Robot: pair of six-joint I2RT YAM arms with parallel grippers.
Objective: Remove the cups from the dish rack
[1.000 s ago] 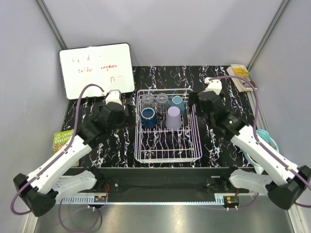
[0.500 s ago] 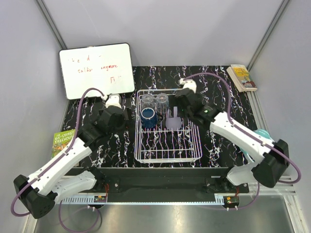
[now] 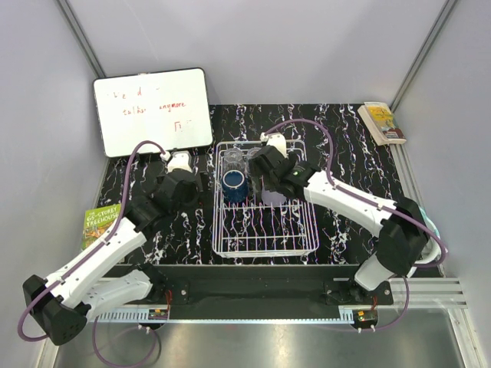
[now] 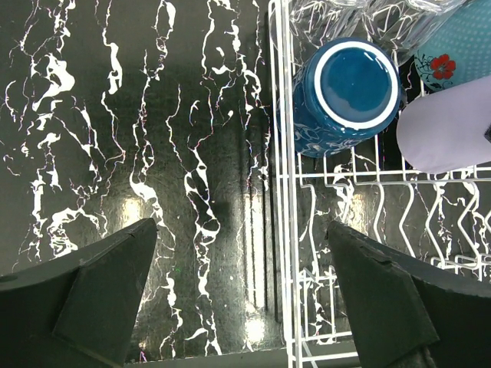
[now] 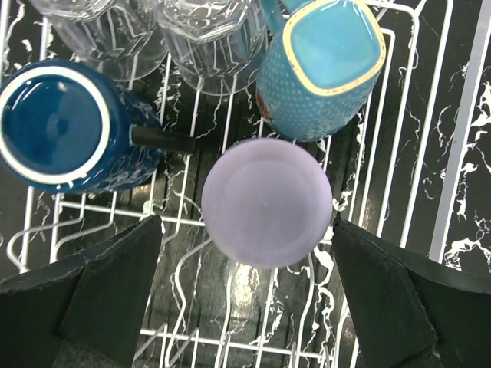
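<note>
Right wrist view: right gripper (image 5: 245,225), jaws spread wide and empty, hovers over the lavender tumbler (image 5: 267,202), teal mug (image 5: 322,69) at 1 o'clock; left gripper (image 4: 242,226) equally spread, empty.

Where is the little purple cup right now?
Right wrist view, centre: the lavender tumbler sits in the dish rack, right of the dark blue mug and just on the near side of the teal mug.

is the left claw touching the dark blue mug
Apart. The left wrist view shows the open left claw short of the dark blue mug, with bare wires of the dish rack visible between it and the mug.
</note>
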